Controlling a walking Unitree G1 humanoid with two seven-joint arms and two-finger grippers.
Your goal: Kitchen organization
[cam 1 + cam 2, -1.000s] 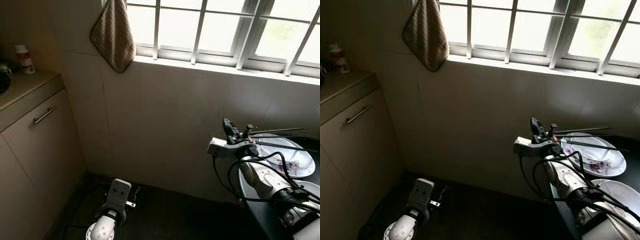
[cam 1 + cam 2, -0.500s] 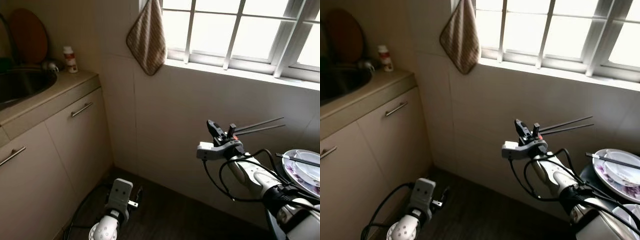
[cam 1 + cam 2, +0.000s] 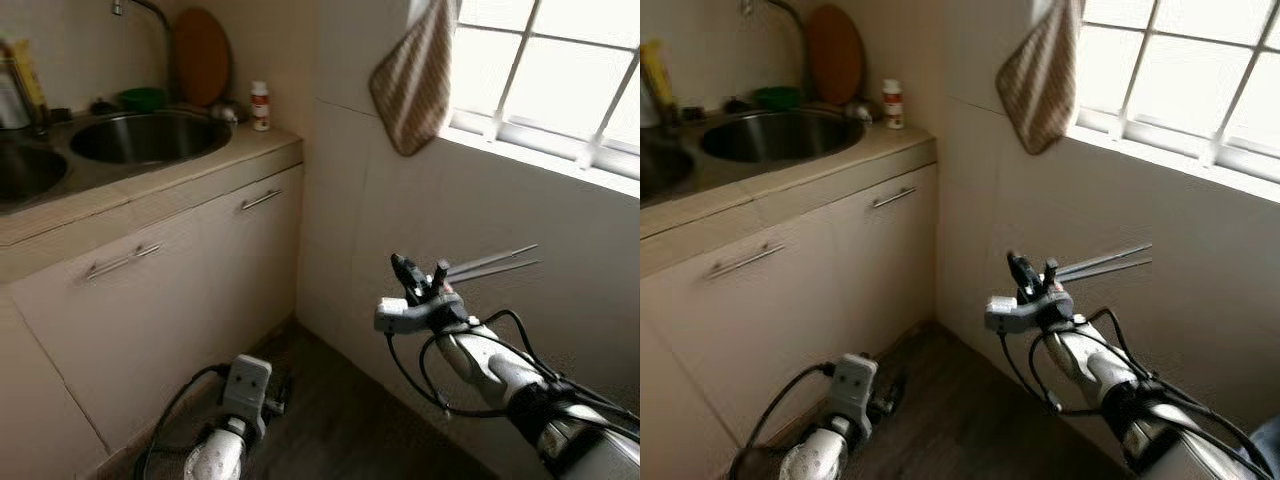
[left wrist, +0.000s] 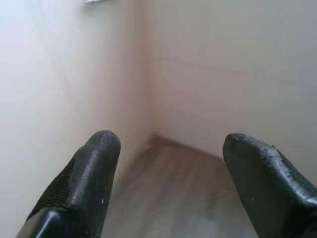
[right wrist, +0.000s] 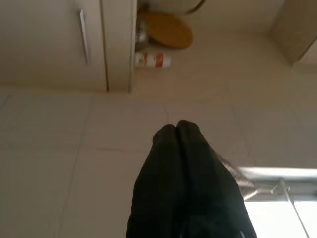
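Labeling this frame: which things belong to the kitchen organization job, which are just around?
Job, as far as I can judge:
right gripper, shut on chopsticks
sink
left gripper, open, hanging idle

Just around:
towel
small bottle
cutting board

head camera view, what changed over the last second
The view swung toward the robot's left: the steel sink and more of the beige cabinet came into frame, and the plates slid out on the right. The striped brown cloth only shifted with the camera. The right gripper stays raised, jaws shut on thin chopsticks; the left gripper hangs open.
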